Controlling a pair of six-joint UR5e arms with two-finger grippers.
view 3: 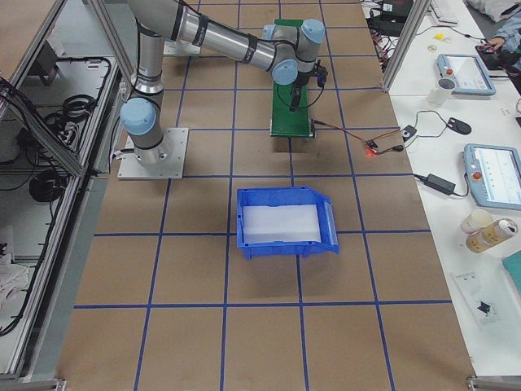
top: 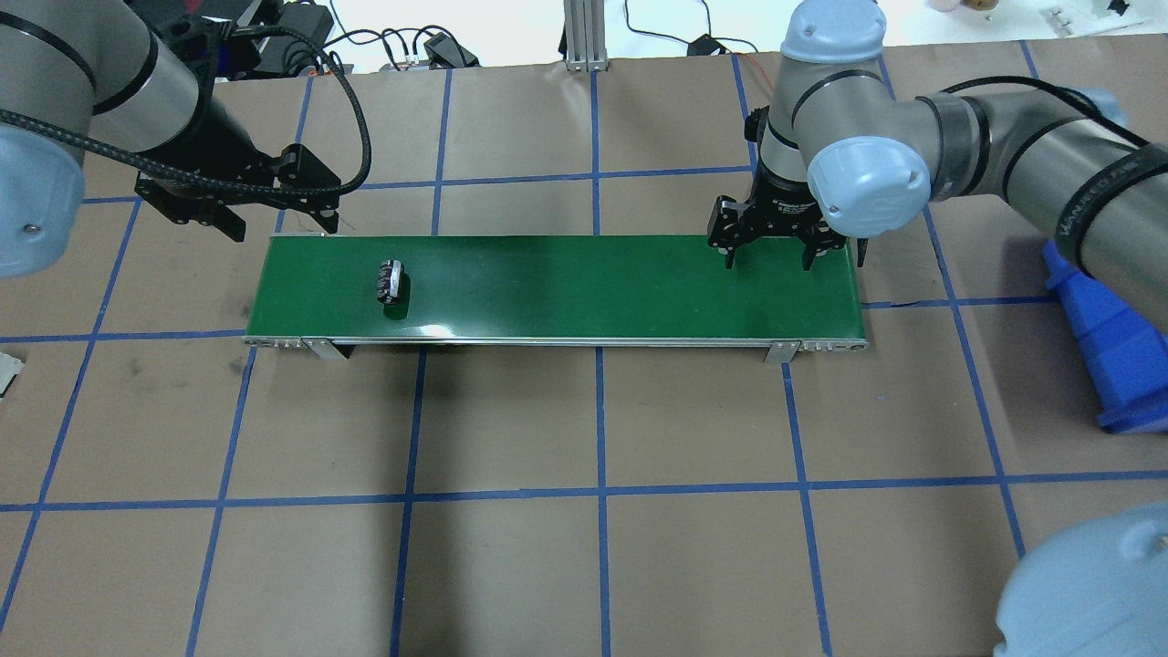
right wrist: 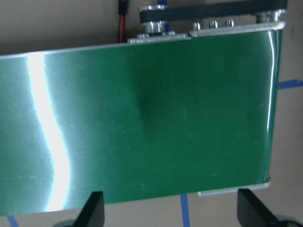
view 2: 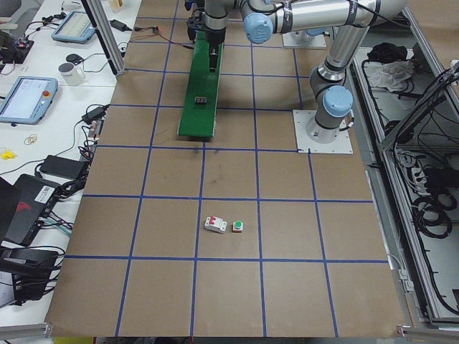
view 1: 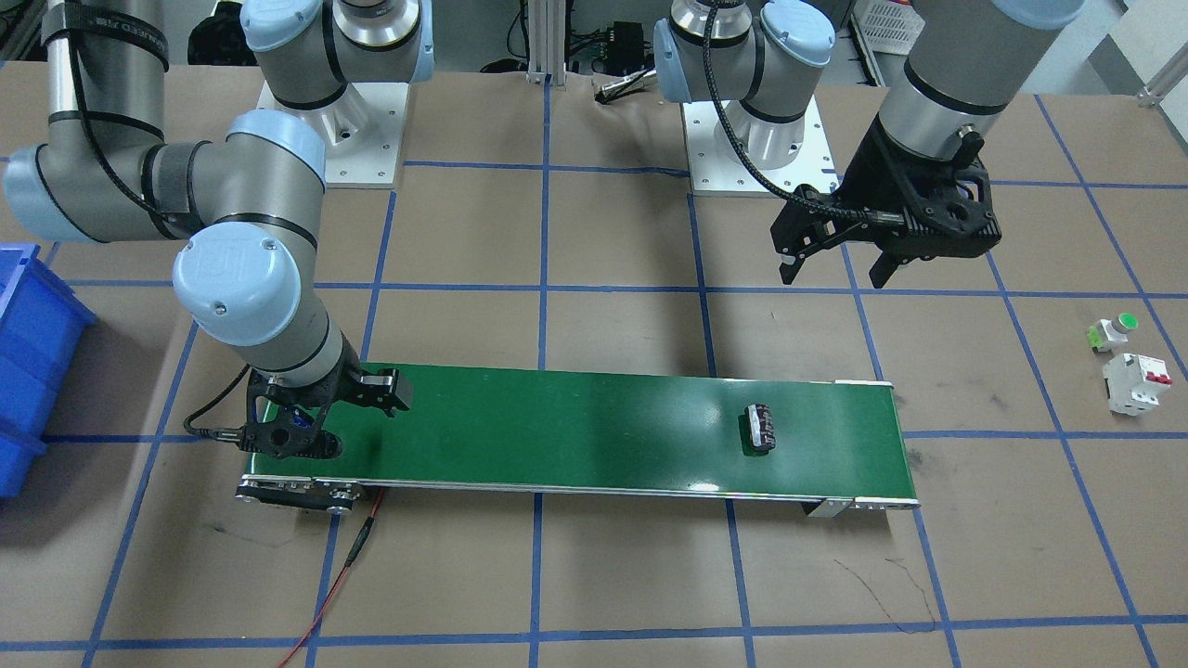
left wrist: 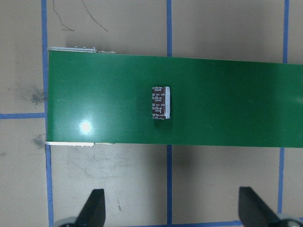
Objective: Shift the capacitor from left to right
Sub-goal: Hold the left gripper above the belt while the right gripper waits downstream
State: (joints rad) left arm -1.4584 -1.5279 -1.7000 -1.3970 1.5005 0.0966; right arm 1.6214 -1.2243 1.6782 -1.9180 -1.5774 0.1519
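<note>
you have the capacitor (top: pixel 391 280) lying on the belt (top: pixel 593 292) near its left end, long axis across the belt's width — the left gripper (top: pixel 278 219) hangs nearest, raised, spread and empty, while the right gripper (top: pixel 768 262) hovers spread over the right end.

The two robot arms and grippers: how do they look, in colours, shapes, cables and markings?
Both the left arm and the right arm are silver-grey tubes with pale blue joint caps and black rings. The left gripper and right gripper are black, angular, with two fingers each. A black braided cable runs along the left arm; black straps with pale lettering wrap the right arm.
</note>
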